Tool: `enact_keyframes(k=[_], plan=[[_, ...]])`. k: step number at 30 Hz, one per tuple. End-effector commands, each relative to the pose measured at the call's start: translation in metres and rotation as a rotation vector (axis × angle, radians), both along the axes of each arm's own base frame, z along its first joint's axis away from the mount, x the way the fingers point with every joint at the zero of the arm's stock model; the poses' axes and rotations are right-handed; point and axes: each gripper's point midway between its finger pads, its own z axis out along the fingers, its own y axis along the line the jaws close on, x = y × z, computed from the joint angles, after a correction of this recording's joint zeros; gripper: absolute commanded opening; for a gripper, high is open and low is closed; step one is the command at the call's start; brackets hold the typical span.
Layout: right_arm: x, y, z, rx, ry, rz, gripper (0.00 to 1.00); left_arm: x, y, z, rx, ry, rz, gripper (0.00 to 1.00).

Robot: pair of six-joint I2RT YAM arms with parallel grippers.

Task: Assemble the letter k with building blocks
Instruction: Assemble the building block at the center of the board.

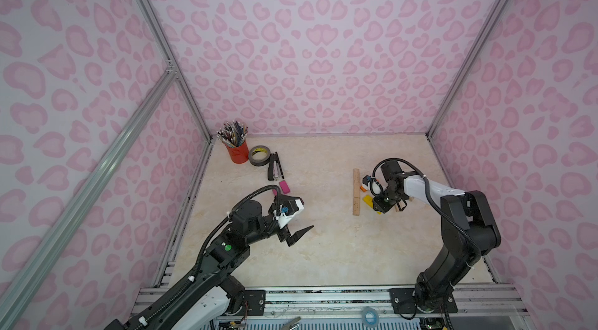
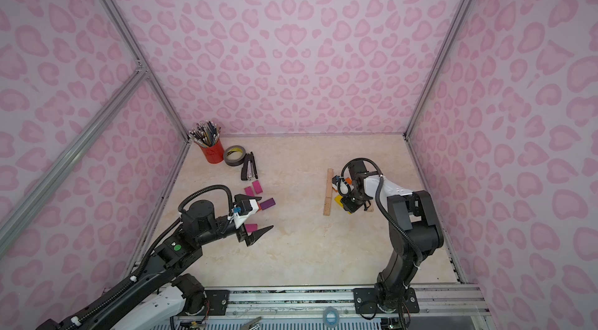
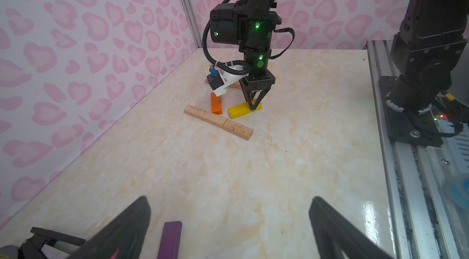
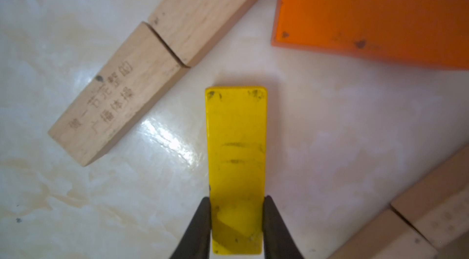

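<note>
The yellow painted flat block (image 4: 236,148) is low over the table (image 1: 323,247), maybe resting on it, can't tell which. The right gripper (image 4: 236,198) is clamped on its long sides at one end. The block's free end points at the row of three plain light-wood bars (image 3: 218,122), close to a joint in the row, but the right wrist view shows a gap.

That row is laid end to end and reads as the K's straight back, so that part looks done. The orange painted flat block (image 3: 216,103) lies angled off the row on the same side, one corner just beside the wood, hard to say if they touch. Looks like one arm of the K.

So the guess is: stem done, one diagonal down, and yellow is the second diagonal, which needs bringing up to the row and letting go. After that it's pretty much finished, unless the diagonals are meant to be longer.

A couple of spare plain wood bars (image 4: 418,219) lie near the right gripper. The left gripper (image 3: 228,199) hangs spread wide with nothing in it, well apart from the K, over by a purple bar (image 2: 268,204) and some magenta blocks (image 2: 257,186). The red pencil cup (image 1: 238,152), roll of tape (image 1: 259,156) and black stapler (image 1: 275,166) sit in the back corner, not involved.
</note>
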Motion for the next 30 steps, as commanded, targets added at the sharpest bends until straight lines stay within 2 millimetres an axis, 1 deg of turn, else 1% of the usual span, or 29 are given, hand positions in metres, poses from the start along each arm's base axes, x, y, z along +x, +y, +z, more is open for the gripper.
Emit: enact_keyframes(k=[1,17,30], plan=[[0.001,0.003,-0.001,0.013,0.008,-0.002,0.3,0.001,0.0,0.002,-0.001,-0.014,-0.003,1.0],[0.006,0.01,-0.005,0.009,0.014,0.007,0.3,0.002,0.0,0.0,0.005,-0.013,0.002,1.0],[0.007,0.015,-0.005,0.025,0.01,0.013,0.3,0.002,0.0,-0.002,0.011,-0.009,0.002,1.0]])
